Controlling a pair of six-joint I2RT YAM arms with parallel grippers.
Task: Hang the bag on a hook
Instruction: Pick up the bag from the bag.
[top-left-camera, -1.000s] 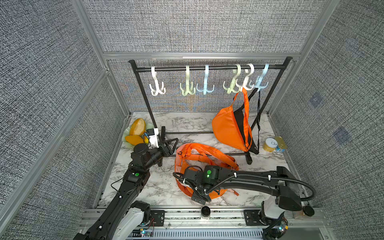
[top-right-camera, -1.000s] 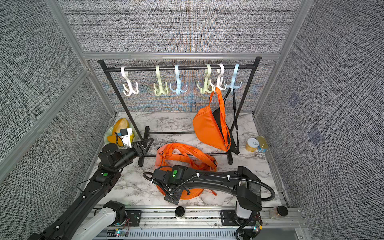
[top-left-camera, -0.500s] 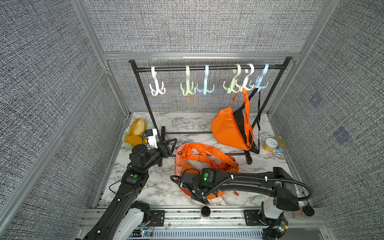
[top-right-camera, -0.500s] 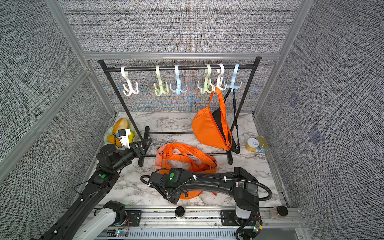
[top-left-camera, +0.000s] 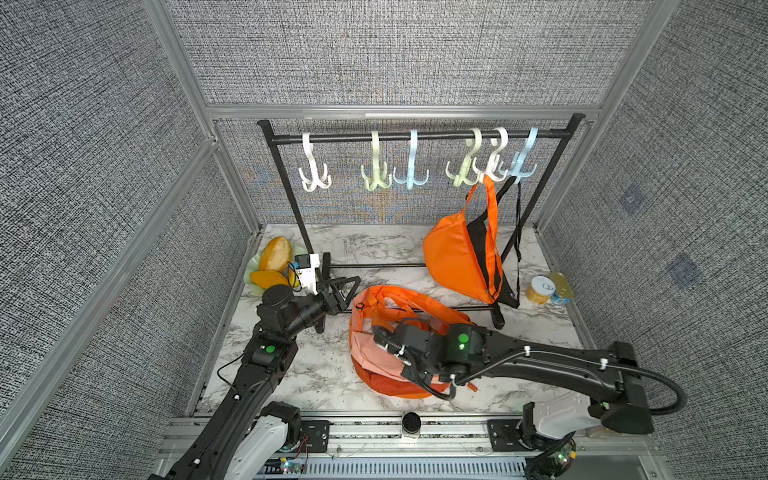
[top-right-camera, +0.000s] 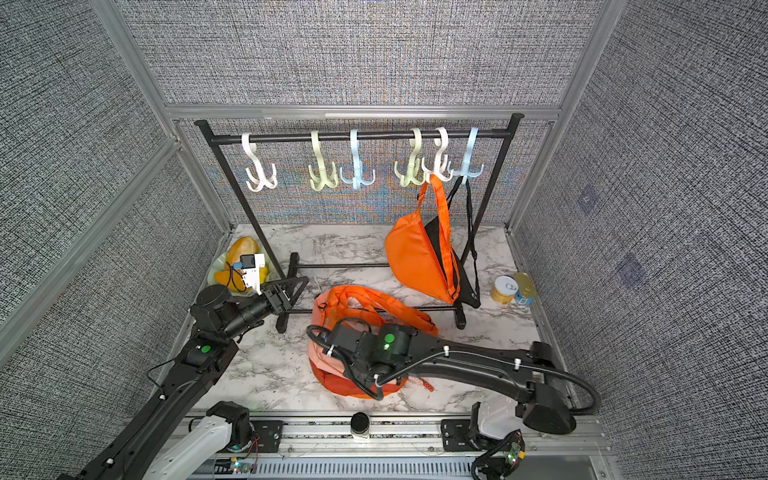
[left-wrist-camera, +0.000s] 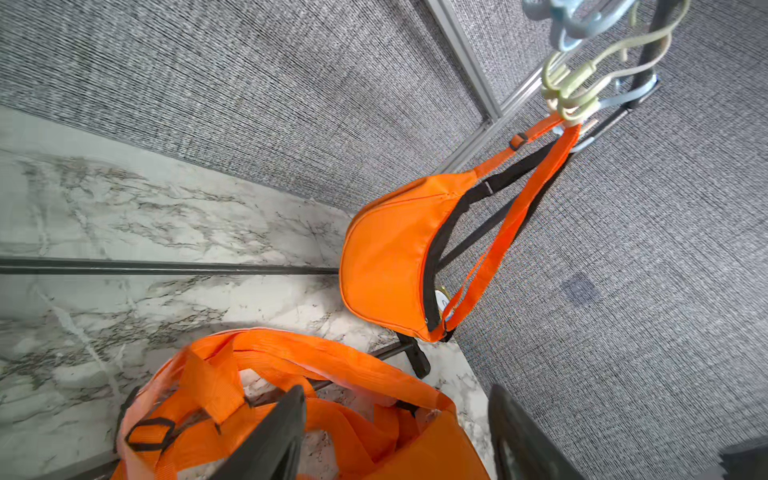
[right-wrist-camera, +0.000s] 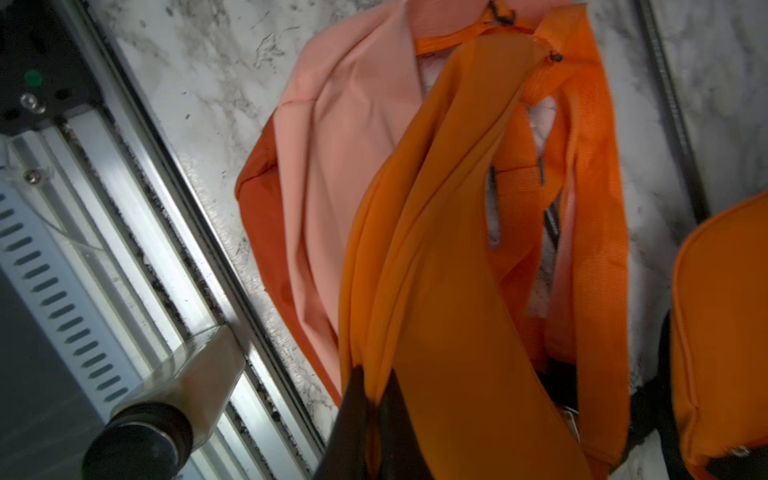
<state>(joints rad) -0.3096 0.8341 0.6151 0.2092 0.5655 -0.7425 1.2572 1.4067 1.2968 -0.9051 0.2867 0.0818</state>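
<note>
In the right wrist view alone, the orange backpack (right-wrist-camera: 436, 257) is being pinched by the closed right hand (right-wrist-camera: 372, 388); the left hand (left-wrist-camera: 395, 392) is being held open, empty.

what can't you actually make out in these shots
- Right gripper: hidden under its own arm in both top views; the right wrist view, blurred, shows jaws shut on the loose bag.
- Black bag: mostly behind the hanging bag in both top views.
- Cans: labels too small in both top views.
- Fruit: partly behind the left wrist's camera in a top view.
</note>
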